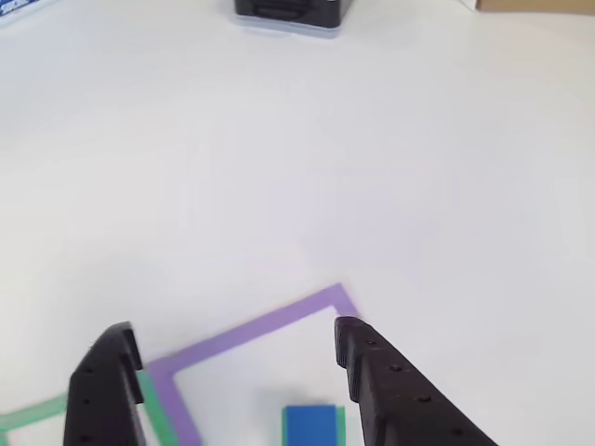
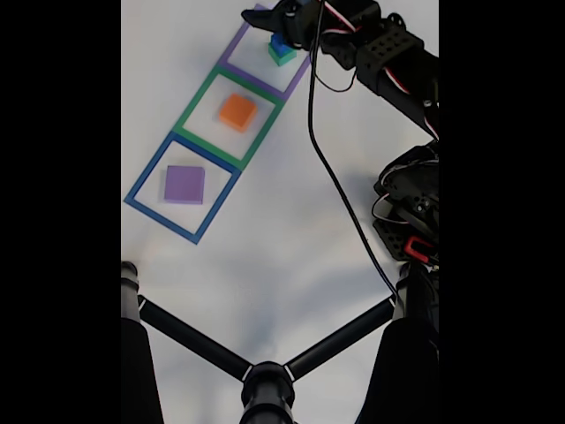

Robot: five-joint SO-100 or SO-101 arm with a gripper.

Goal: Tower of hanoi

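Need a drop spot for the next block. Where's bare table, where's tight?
Bare: the white table between the blue taped square and the black tripod legs. Crowded: the purple taped square, where the open black gripper straddles the blue block on the green block. The orange block and purple block sit inside their squares.

Three taped squares — blocks inside

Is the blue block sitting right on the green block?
Touching. In the fixed view the blue block sits stacked directly on the green block inside the purple square, with no gap between them.
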